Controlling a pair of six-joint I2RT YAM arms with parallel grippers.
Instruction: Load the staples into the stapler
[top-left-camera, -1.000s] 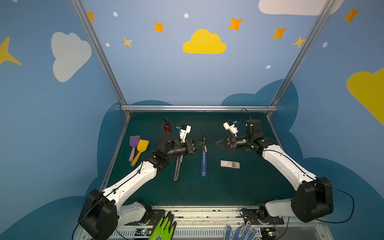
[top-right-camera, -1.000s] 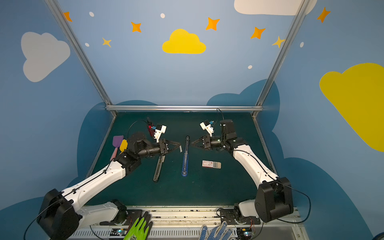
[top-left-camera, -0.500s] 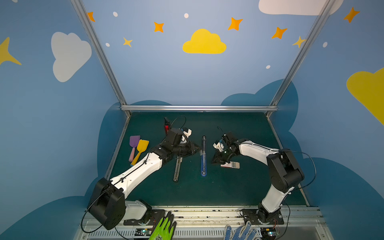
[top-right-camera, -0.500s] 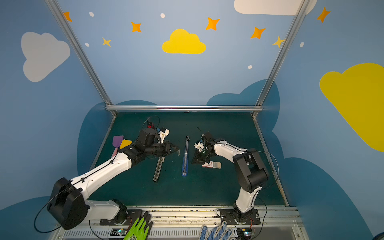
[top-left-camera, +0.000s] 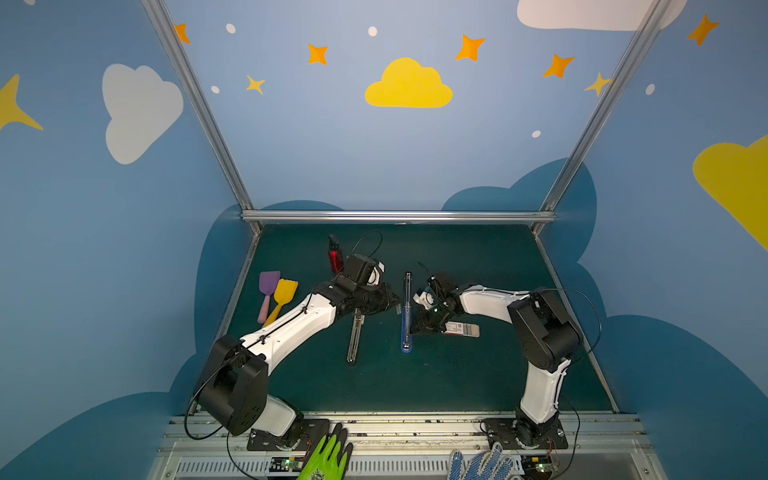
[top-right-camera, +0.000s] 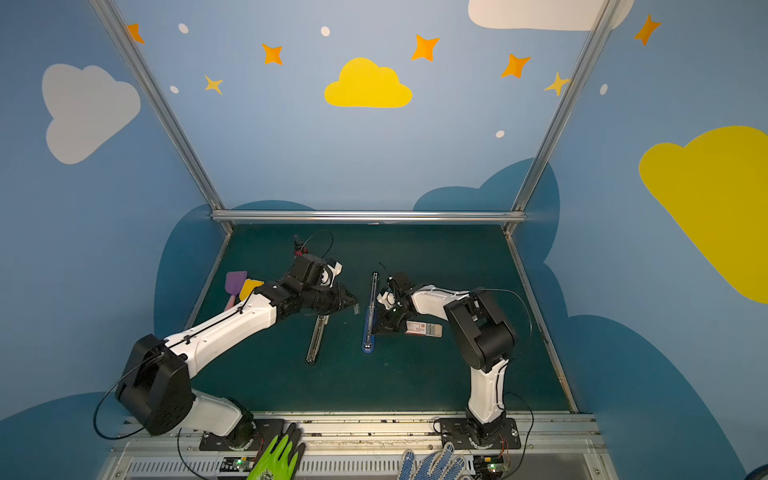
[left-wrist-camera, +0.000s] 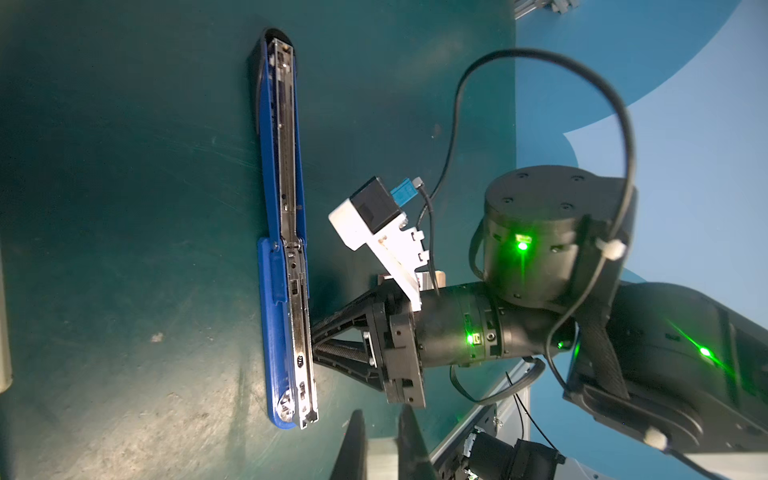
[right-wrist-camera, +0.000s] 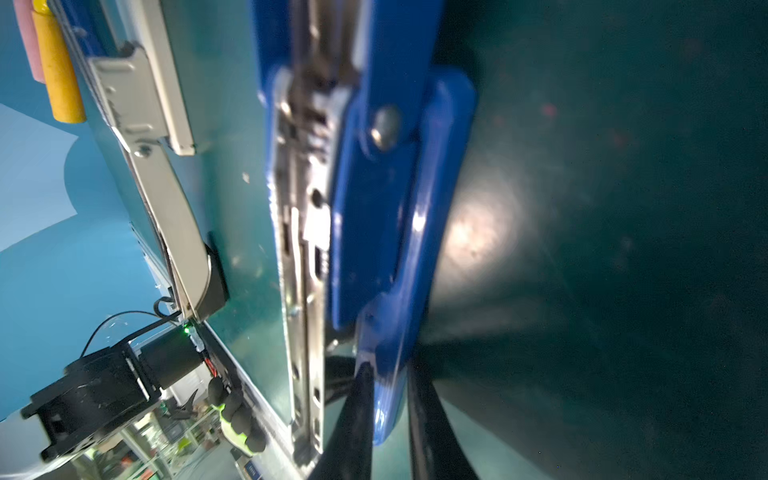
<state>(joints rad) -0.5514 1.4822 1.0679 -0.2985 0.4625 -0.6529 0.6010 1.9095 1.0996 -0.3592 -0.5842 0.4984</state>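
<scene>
Pinching glossy blue stapler (left-wrist-camera: 274, 299), grey staples (top-left-camera: 398, 309)

Arm shells (top-left-camera: 291, 328) white; round joints (top-left-camera: 235, 386) black; looped cables (left-wrist-camera: 540, 52) black; status lights (left-wrist-camera: 522, 246) green. Right claw (left-wrist-camera: 313, 337): black, triangular, ribbed.

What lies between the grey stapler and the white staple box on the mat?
In both top views, the opened blue stapler lies there, flat on the mat, with the right tool closed on its base.
</scene>
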